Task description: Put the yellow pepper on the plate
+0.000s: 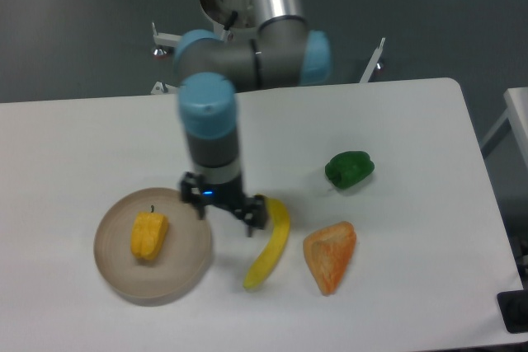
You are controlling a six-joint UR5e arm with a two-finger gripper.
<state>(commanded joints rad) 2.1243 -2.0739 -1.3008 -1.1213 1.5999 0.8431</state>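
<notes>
Camera: yellow pepper (149, 236) on plate (183, 271); fingers (228, 212) apart, empty, beside banana (270, 244); green pepper (349, 169) right.

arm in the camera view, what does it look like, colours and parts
The arm has silver-grey metal tube links and dark grey joint housings capped in light blue. At its tip sits a small black end effector with two short fingers and a tiny blue light. No loose cables show.

One fixed cam, high front, looking down on table (412, 121); mid-range; most of top visible.
</notes>
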